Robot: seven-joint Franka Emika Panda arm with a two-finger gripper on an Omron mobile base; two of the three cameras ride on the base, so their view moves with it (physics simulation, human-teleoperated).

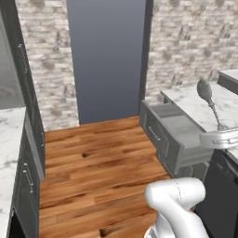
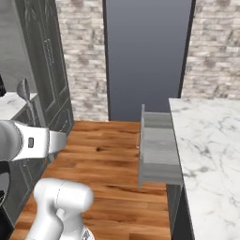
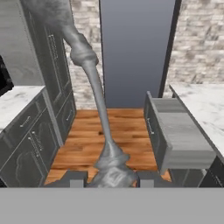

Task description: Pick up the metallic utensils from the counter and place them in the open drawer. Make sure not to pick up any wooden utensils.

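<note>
My gripper (image 3: pixel 111 178) is shut on the thin handle of a grey metal spoon (image 3: pixel 94 87), one of the metallic utensils. The spoon points up and away from the hand, its round bowl (image 1: pixel 204 90) on top. From the right base it stands at the far left (image 2: pixel 25 90) above my hand. The open drawer (image 3: pixel 179 131) juts out of the grey island (image 1: pixel 179 128), and its inside looks bare (image 2: pixel 159 145). The white marble counter (image 2: pixel 211 140) lies beside the drawer (image 1: pixel 195 104). The wooden utensils are out of view.
Wooden floor (image 1: pixel 97 162) lies between the island and a row of grey cabinets with a marble top (image 3: pixel 22 127) on the left. Tall dark cabinets (image 2: pixel 49 70) stand behind them. A brick wall with a blue-grey panel (image 1: pixel 109 56) closes the far end.
</note>
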